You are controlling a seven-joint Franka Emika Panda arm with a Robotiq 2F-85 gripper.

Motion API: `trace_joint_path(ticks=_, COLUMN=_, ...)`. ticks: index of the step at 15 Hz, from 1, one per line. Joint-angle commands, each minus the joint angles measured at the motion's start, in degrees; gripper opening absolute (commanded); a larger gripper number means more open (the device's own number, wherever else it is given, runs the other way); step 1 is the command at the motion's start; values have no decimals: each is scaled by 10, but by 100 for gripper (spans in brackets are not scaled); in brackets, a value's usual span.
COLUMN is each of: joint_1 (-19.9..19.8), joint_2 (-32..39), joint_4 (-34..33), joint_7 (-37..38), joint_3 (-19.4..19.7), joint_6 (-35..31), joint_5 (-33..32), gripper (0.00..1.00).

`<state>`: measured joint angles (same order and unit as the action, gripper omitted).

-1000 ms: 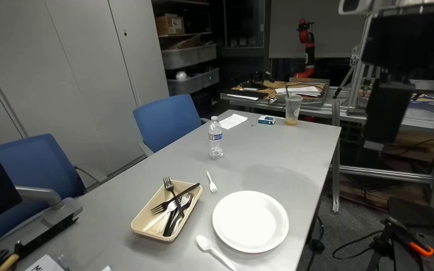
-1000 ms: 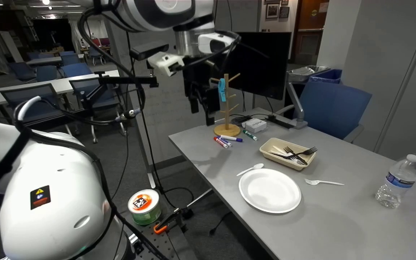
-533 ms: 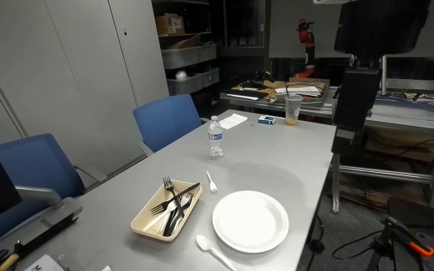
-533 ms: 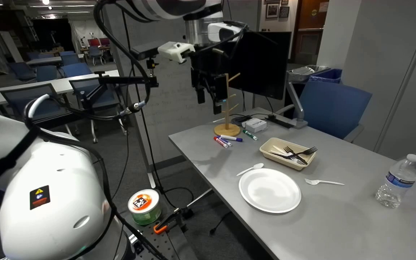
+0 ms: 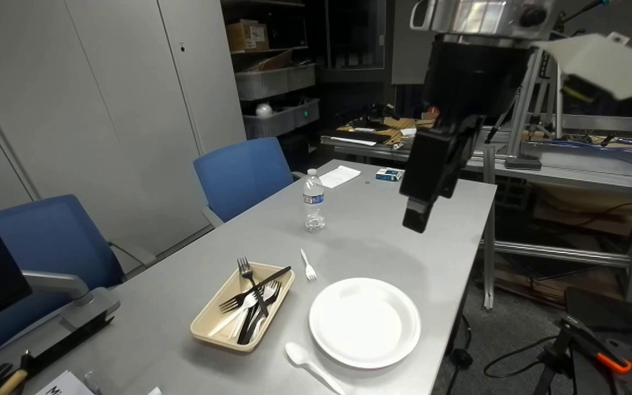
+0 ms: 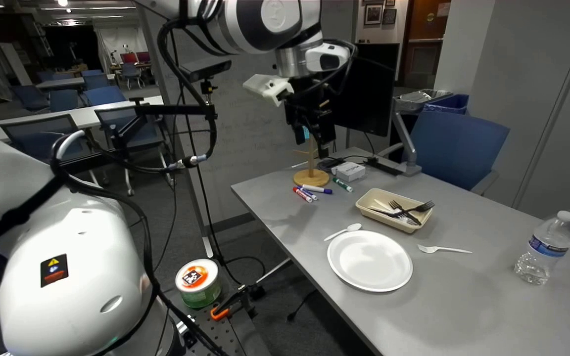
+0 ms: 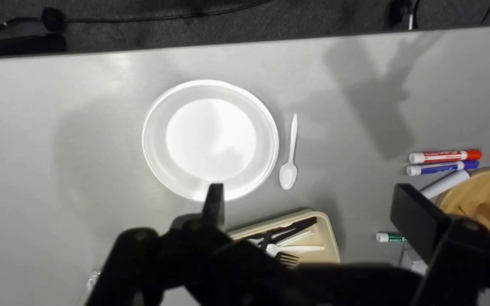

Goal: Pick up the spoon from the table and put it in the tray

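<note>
Wrist view shows the spoon [image 7: 291,155] on the bench [image 7: 338,182] just beside the plate [image 7: 211,140], while my end effector [image 7: 308,199], jaws apart and empty, has just swung farther out, likely closing in for the pickup.

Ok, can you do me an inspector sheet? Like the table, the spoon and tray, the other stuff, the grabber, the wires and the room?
Surface: light grey table, flat top.
Spoon: white, lying on the table beside the round plate, not touching it.
Tray: tan, holding black and white cutlery.
Clutter: the plate, a white fork, a clear bottle, markers, a wooden stand.
Gripper: open above the table, nothing seen between its jaws.
Cables: a black arm cable; a floor cable past the table's edge.
Surroundings: blue chairs, a dark monitor, grey cabinets.
</note>
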<state>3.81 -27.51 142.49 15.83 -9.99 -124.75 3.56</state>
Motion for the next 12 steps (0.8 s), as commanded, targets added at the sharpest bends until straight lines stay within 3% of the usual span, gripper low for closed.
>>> trace_joint_path(ticks=1, joint_1=-10, joint_2=89, joint_4=-25, joint_7=39, joint_3=-16, joint_6=-60, joint_5=-21, gripper=100)
trace_joint_path(ticks=9, joint_1=10, joint_2=258, joint_4=-92, joint_7=135, joint_3=-37, joint_6=-96, joint_5=-85, gripper=100)
trace_joint_path(ticks=12, joint_1=22, joint_2=244, joint_4=-73, joint_7=124, joint_3=-23, joint_6=-95, joint_5=-79, gripper=100)
